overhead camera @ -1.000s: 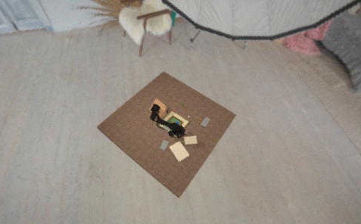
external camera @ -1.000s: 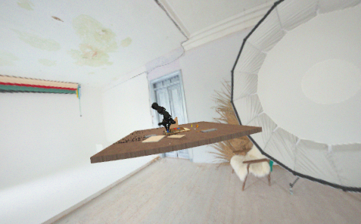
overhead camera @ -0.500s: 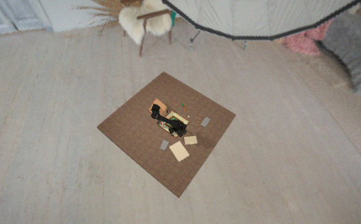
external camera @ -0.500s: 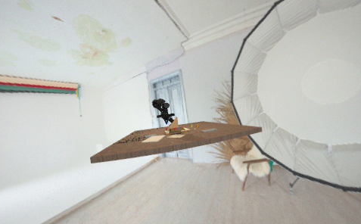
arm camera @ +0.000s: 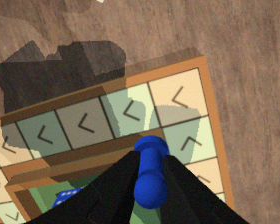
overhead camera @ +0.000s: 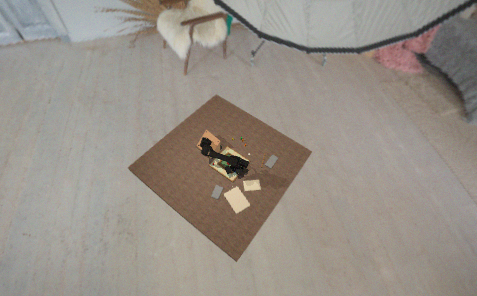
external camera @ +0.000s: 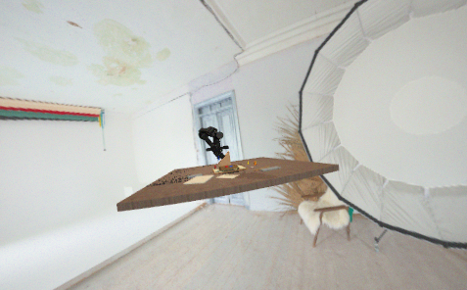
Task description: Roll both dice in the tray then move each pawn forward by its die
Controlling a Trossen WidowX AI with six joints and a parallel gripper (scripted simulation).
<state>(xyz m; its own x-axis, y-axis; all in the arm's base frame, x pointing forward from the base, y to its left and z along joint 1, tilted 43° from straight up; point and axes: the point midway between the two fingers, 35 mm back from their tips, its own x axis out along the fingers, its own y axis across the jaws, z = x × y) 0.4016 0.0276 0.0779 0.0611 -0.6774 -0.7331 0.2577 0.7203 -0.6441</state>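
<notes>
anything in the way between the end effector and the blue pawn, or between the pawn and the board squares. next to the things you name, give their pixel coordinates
Nothing visible blocks either. The end effector (arm camera: 151, 161) is shut on the blue pawn (arm camera: 151, 172), and no other piece shows on the board squares (arm camera: 85, 123) in the wrist view. Squares hidden behind the fingers can't be judged.
</notes>
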